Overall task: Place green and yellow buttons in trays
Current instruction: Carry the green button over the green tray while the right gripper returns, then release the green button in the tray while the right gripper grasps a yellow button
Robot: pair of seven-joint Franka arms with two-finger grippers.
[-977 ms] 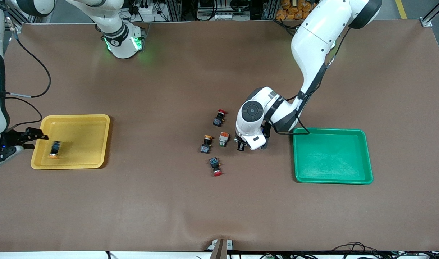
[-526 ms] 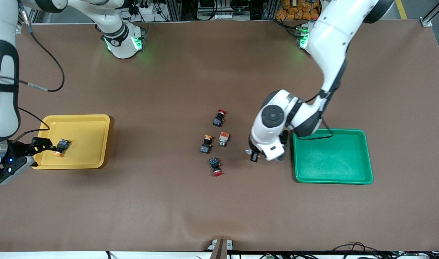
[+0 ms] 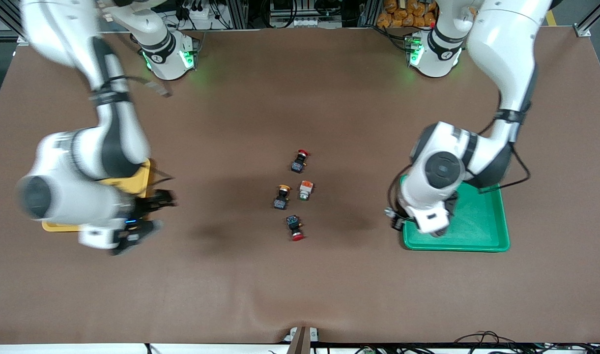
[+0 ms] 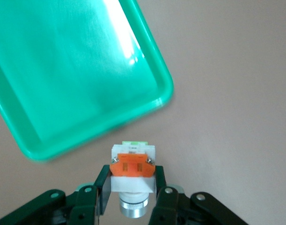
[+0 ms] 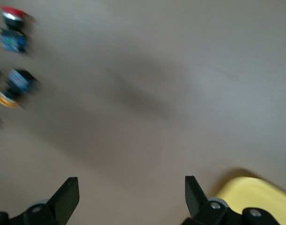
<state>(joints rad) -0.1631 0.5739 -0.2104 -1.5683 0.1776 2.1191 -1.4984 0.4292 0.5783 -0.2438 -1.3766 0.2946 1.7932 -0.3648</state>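
Left end effector point(image 4: 132, 197) clamps a green button point(image 4: 132, 168) over the green tray's point(image 4: 63, 84) corner; right end effector point(image 5: 128, 197) hangs open beside the yellow tray point(image 5: 255, 192).

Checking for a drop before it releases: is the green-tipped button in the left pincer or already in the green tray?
In the left pincer, clamped on the green-tipped button, just outside the green tray corner.

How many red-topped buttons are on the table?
2. One red-capped button lies farthest from the front camera in the middle cluster; the other red-capped button lies nearest to it. The right arm covers most of the yellow tray, so more may be hidden.
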